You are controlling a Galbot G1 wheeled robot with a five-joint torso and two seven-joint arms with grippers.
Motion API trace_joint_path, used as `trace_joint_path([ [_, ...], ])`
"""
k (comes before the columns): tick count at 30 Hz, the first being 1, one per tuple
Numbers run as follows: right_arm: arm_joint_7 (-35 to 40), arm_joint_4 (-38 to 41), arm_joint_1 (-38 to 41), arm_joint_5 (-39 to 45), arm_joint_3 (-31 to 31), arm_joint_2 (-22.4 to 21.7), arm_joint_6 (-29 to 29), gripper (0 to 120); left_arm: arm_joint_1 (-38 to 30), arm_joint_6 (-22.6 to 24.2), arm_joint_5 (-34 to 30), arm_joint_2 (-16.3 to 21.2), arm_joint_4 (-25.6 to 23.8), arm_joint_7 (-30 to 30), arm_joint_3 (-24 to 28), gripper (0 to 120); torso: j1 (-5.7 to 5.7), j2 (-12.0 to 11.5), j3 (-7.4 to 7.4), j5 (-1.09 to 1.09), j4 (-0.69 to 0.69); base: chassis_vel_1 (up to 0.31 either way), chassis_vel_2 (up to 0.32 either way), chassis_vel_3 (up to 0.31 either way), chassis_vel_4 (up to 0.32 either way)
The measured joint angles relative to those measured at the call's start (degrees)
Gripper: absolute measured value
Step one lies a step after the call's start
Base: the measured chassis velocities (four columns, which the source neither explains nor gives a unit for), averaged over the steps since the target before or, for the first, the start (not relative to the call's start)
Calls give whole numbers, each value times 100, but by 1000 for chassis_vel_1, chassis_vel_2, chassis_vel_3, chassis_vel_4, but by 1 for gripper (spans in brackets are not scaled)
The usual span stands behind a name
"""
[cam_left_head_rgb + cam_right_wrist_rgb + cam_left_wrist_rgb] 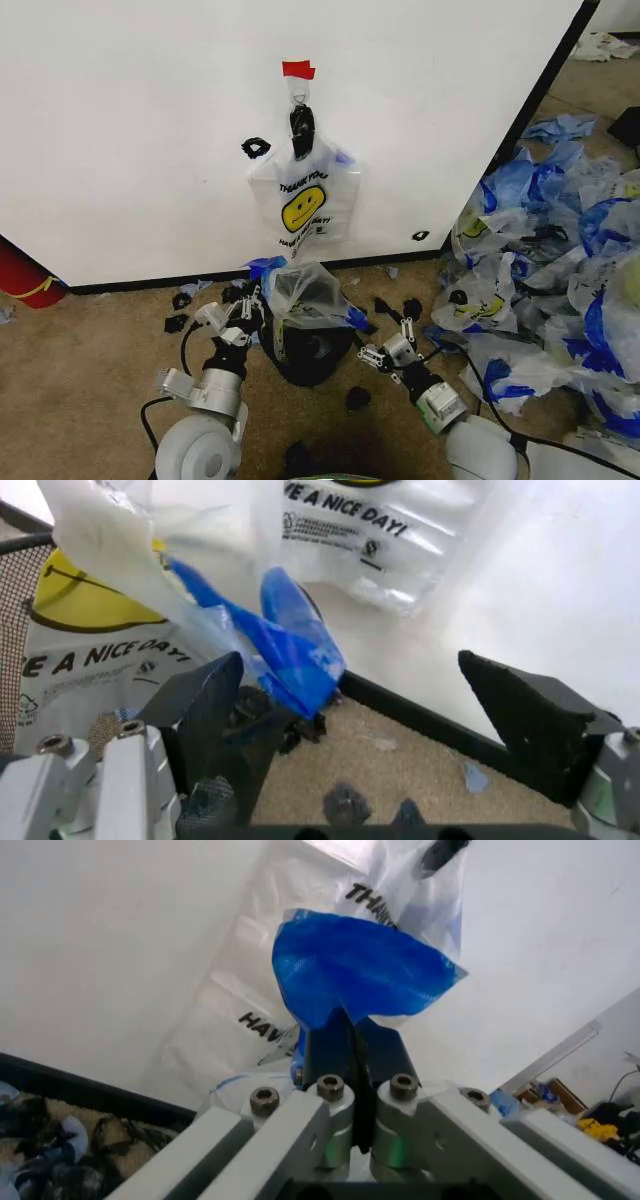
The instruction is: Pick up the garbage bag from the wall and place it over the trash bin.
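Against one wall (150,130), two bags: one hanging (303,200), one over bin (312,352).

A tan carpeted floor (90,360) is seen below a large white panel (130,130) edged by a black base strip (160,283), with black scraps (178,322) scattered near it, a heap of blue-and-white bags (560,260) piled to the right, and a red object (22,275) at the left edge.

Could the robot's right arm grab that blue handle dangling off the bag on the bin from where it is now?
Probably yes. The right gripper is open, beside the trash bin, and the garbage bag's blue handle hangs near one finger, with nothing between them.
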Motion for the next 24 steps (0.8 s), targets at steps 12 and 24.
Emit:
trace_joint_path([
  [12, -10, 156, -342, -41, 335, -149, 11, 82, -46, 13, -8, -37, 15, -6, 72, 0, 0, 0, 0, 0, 0, 0, 0, 0, 0],
  [24, -20, 113, -292, -65, 213, -48, 34, 82, 34, 10, 39, -61, -16, -4, 35, 0, 0, 0, 0, 0, 0, 0, 0, 0, 0],
])
